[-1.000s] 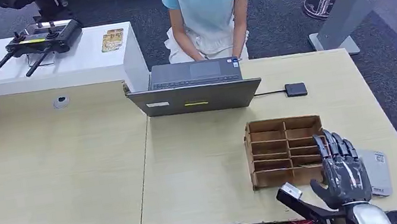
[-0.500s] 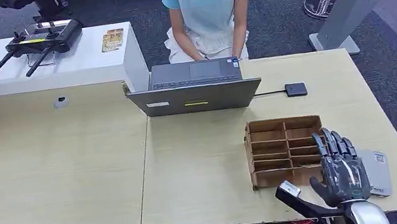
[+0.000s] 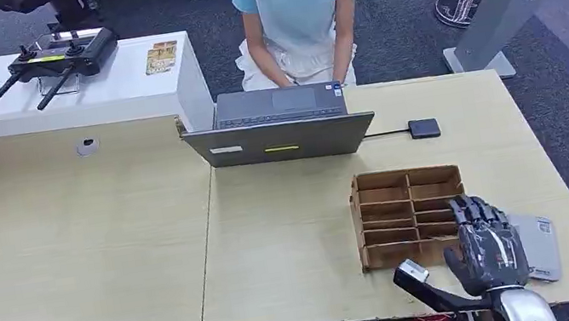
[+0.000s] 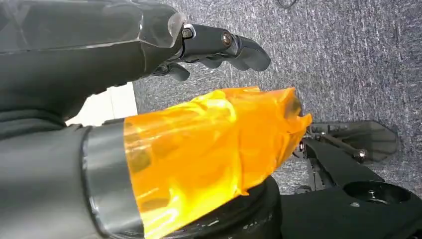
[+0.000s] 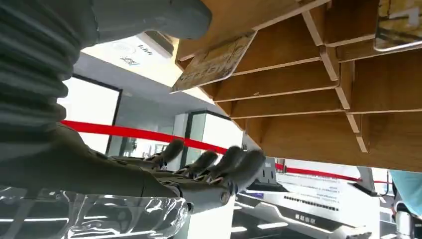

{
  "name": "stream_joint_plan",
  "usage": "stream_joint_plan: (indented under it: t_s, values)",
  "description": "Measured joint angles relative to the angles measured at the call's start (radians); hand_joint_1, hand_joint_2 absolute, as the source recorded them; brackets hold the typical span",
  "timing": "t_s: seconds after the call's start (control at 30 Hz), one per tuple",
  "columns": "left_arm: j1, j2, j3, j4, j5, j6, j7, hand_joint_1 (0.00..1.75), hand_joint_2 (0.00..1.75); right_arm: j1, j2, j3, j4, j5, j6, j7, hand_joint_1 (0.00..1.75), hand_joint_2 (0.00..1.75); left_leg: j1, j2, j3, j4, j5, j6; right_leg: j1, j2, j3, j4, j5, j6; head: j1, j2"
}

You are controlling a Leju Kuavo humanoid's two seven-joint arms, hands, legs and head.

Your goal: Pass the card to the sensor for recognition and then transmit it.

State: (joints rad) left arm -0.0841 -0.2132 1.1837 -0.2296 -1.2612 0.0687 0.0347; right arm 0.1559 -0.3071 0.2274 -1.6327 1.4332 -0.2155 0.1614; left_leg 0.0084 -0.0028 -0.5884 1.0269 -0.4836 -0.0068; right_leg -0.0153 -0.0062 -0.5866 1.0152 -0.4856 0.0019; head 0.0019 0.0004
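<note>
Beside the wooden card organizer, at its near right corner: right hand, empty, fingers now curling in, straighter a second ago. Card stands slotted in the organizer, just beyond the thumb; grasp apparently beginning. Sensor lies beyond the organizer. Left hand hangs empty, fingers loosely bent.

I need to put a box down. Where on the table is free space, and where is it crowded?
Free: the left tabletop, and the strip between laptop and wooden organizer. Crowded: the near right corner, with the organizer, right hand and grey device.
</note>
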Motion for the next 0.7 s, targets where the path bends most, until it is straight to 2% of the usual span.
stream_joint_plan:
  t_s: [0.17,0.3,0.7]
  values:
    - [0.000,0.000,0.000,0.000,-0.001,0.000,0.000,0.00,0.00,-0.001,0.002,-0.002,0.000,0.001,0.002,0.000,0.45,1.75,0.000,0.000,0.000,0.000,0.000,0.000,0.000,0.000,0.000,0.000,0.000,0.000,0.000,0.000]
    - [0.000,0.000,0.000,0.000,-0.002,0.000,0.000,0.00,0.00,-0.001,0.003,-0.002,0.000,0.012,0.003,0.000,0.54,1.75,0.000,0.000,0.000,0.000,0.000,0.000,0.000,0.000,0.000,0.000,0.000,0.000,0.000,0.000]
    - [0.000,0.000,0.000,0.000,-0.003,0.000,0.000,0.00,0.00,-0.002,0.012,-0.007,0.000,0.017,0.008,0.000,0.47,1.75,0.000,0.000,0.000,0.000,0.000,0.000,0.000,0.000,0.000,0.000,0.000,0.000,0.000,0.000]
